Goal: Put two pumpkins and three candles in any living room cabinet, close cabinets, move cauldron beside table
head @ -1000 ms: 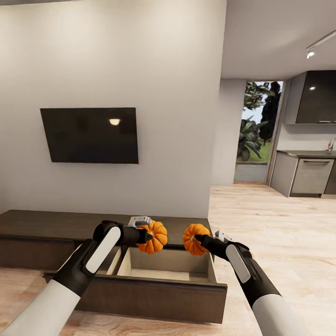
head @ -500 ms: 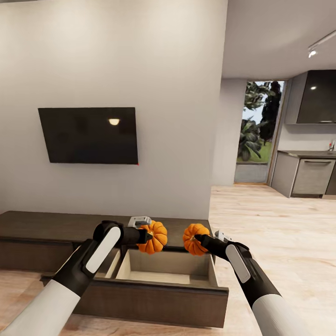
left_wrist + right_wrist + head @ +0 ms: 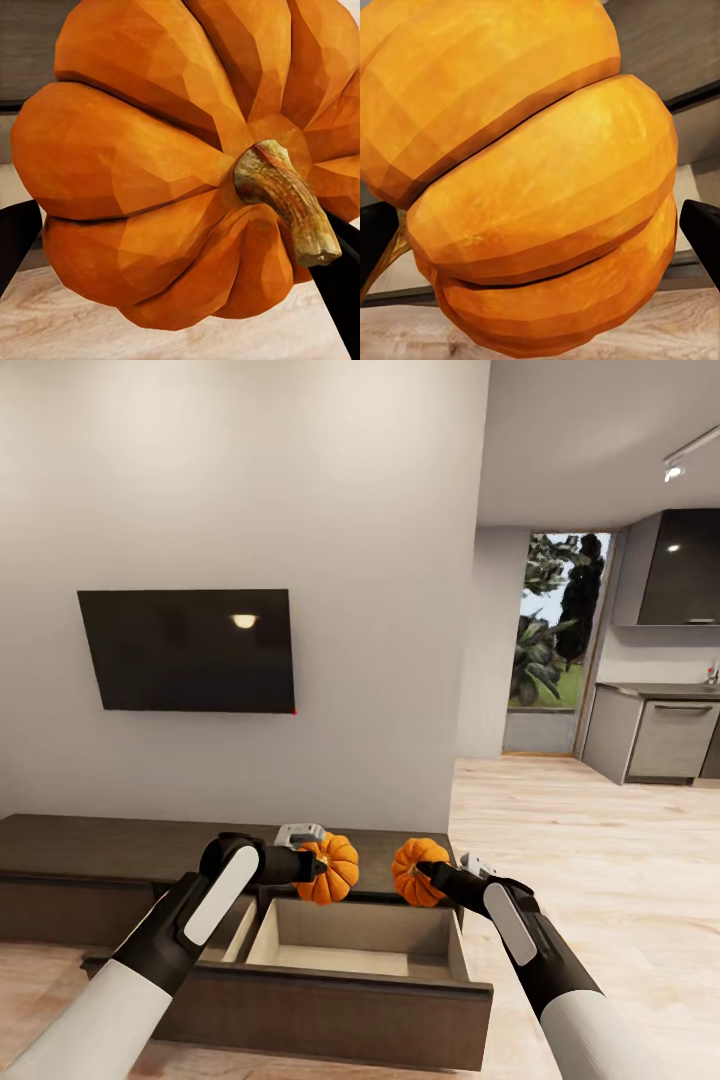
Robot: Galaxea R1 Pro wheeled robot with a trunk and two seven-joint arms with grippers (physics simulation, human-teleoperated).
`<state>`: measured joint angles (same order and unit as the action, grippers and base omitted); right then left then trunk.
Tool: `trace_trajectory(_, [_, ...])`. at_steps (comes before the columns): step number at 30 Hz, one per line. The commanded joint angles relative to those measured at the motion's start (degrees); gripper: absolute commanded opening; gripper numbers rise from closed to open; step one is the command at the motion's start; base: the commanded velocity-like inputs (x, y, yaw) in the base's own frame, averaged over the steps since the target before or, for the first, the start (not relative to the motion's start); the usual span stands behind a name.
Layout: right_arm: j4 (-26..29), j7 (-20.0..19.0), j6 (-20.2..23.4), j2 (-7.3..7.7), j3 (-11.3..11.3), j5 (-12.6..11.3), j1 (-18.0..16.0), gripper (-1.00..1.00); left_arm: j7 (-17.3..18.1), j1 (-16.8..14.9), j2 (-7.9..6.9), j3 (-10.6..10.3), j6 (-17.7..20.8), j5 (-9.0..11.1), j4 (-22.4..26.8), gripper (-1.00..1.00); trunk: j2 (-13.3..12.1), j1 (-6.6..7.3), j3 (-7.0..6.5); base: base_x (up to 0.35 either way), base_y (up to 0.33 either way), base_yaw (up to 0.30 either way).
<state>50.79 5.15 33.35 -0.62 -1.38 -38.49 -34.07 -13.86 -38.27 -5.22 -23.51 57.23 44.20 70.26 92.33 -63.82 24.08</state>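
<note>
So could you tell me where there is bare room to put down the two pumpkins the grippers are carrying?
The open drawer of the cabinet shows a bare pale floor between its four walls. The cabinet's dark top, left of the left gripper, is bare too. It is crowded above the drawer's back edge, where both pumpkins and the right gripper hang.

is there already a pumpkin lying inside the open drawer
No, the open drawer shows a bare pale interior, while the left gripper and right gripper each hold a pumpkin above it.
</note>
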Motion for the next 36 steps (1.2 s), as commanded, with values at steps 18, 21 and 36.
trace_trajectory(18, [0.09, 0.44, 0.14, 0.09, -0.02, -0.74, -0.03, -1.00, -0.55, -0.06, -0.05, -0.06, 0.07, 0.59, 0.08, -1.00, 0.04, 0.00, -0.27, 0.080, 0.065, -0.088])
trace_trajectory(21, [0.09, 0.41, 0.14, 0.10, -0.02, -0.78, -0.03, -1.00, -0.55, -0.05, -0.05, -0.05, 0.07, 0.61, 0.10, -1.00, 0.04, 0.00, -0.28, 0.047, 0.051, -0.018])
trace_trajectory(36, [0.09, 0.39, 0.14, 0.10, -0.04, -0.92, -0.03, -1.00, -0.60, -0.05, -0.06, -0.05, 0.03, 0.62, 0.06, -1.00, 0.04, 0.00, -0.38, -0.007, 0.068, -0.032])
